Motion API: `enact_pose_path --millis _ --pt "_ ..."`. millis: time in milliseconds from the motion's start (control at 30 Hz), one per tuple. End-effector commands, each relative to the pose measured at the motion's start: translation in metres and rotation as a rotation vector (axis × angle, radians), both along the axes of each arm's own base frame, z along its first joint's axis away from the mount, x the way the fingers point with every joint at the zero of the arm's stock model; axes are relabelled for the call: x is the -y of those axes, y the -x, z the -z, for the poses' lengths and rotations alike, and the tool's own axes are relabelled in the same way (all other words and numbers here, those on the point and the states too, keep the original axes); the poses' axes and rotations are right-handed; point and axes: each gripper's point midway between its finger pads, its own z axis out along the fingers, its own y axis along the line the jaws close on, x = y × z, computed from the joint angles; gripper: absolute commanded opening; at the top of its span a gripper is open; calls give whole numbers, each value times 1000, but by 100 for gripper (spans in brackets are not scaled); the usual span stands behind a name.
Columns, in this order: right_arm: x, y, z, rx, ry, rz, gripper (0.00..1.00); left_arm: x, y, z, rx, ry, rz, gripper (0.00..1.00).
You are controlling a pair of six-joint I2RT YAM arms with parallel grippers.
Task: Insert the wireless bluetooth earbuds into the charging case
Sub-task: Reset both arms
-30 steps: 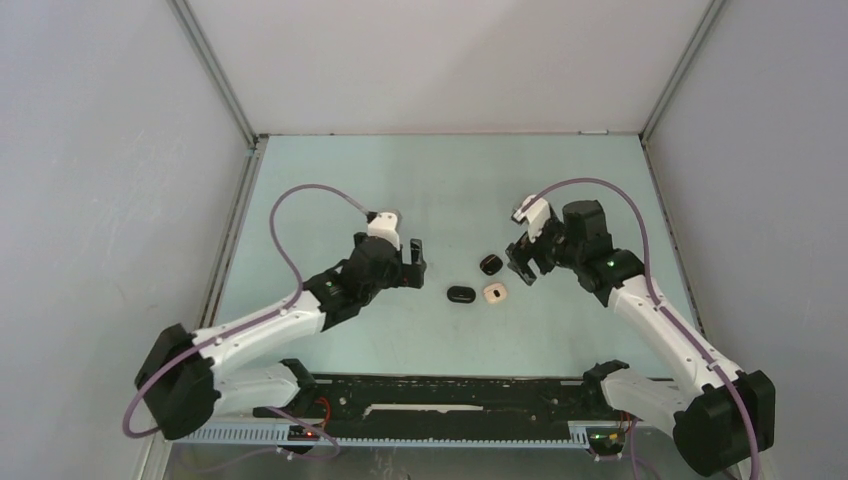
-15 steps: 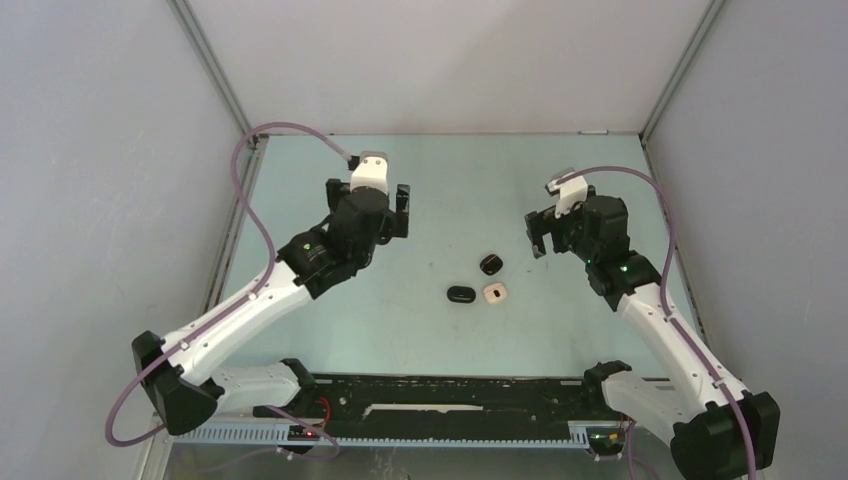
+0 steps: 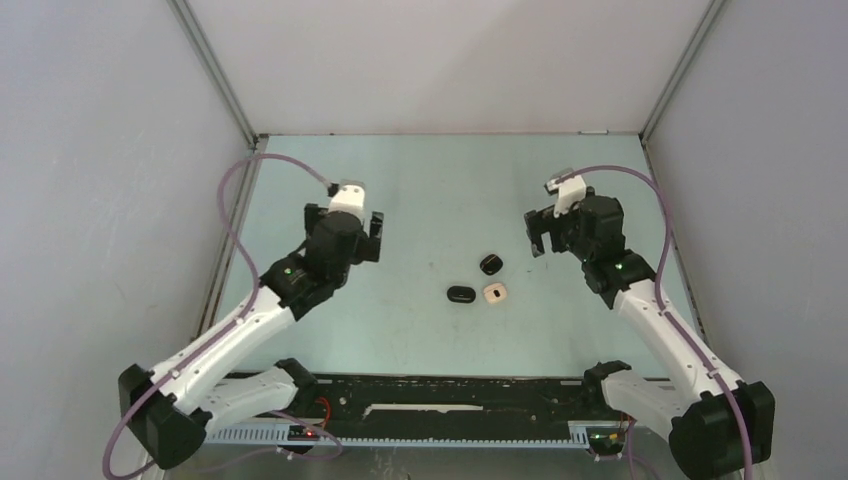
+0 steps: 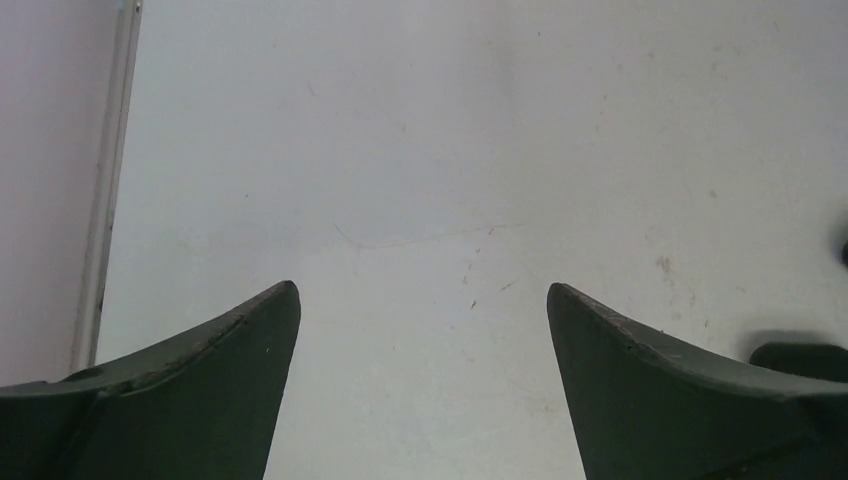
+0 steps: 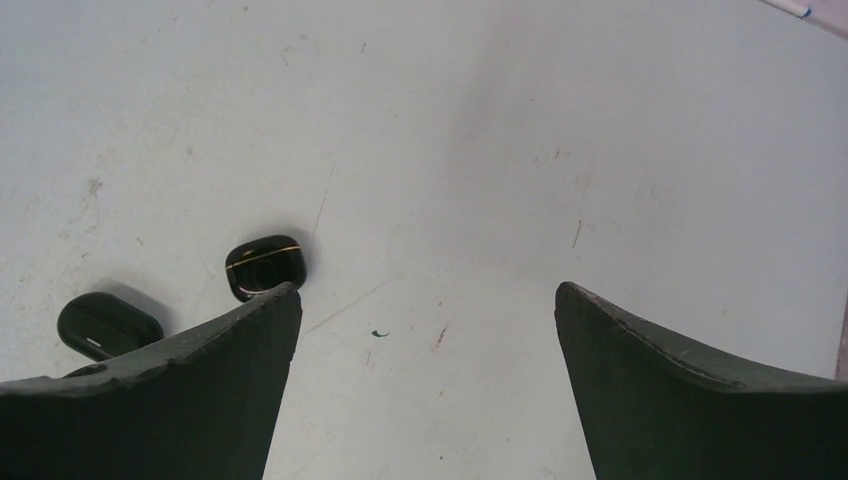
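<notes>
Pale table [image 3: 420,180], black charging case [image 3: 490,264] near wide-spread right gripper [image 3: 538,235]

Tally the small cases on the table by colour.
Black cases: 2
Whitish case: 1
Total: 3

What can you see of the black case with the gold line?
Small rounded black case, glossy like plastic, with a thin gold line across it; looks shut. It lies on the table, touching nothing: apart from the other black case and the whitish case, left of the right gripper.
</notes>
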Motion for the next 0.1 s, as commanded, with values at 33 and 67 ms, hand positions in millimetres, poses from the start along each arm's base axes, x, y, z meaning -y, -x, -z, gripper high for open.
enact_pose_path --millis 33,67 --pt "0 -6 -12 53 -6 10 100 14 -10 -14 -14 148 62 100" --pt "0 -6 -13 56 -4 10 100 17 -10 -13 -20 150 79 100"
